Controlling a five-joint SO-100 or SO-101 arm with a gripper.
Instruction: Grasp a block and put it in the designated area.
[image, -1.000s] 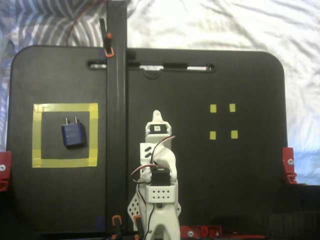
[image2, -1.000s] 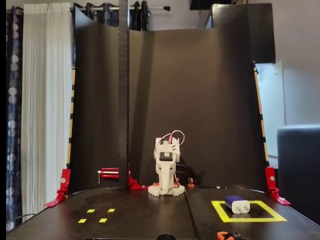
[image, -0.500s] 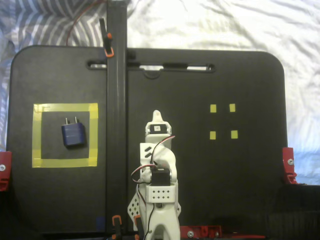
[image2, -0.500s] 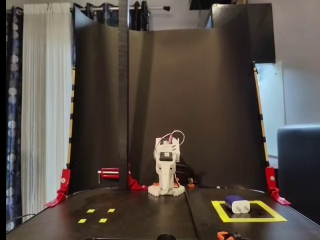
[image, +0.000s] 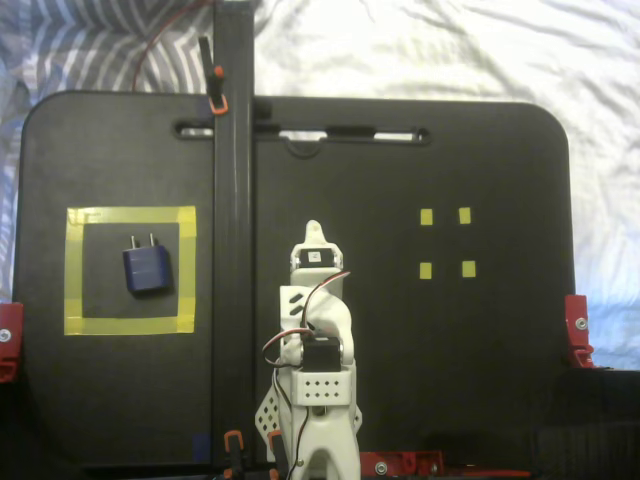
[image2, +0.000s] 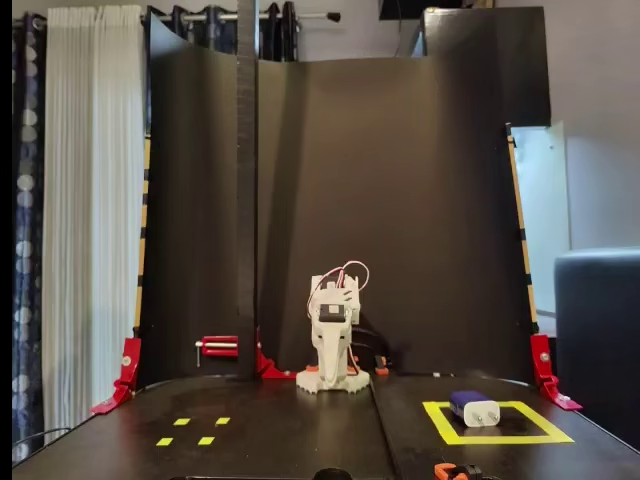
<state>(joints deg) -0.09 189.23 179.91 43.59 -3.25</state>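
Hand (image: 313, 232): folded in near the arm's base, empty; opening cannot be told
Block (image: 146, 268): one, inside the designated area (image: 130, 215)
Small yellow marks (image: 445, 243): four

Black backdrop (image2: 400, 200), white curtain (image2: 90, 200), dim room.
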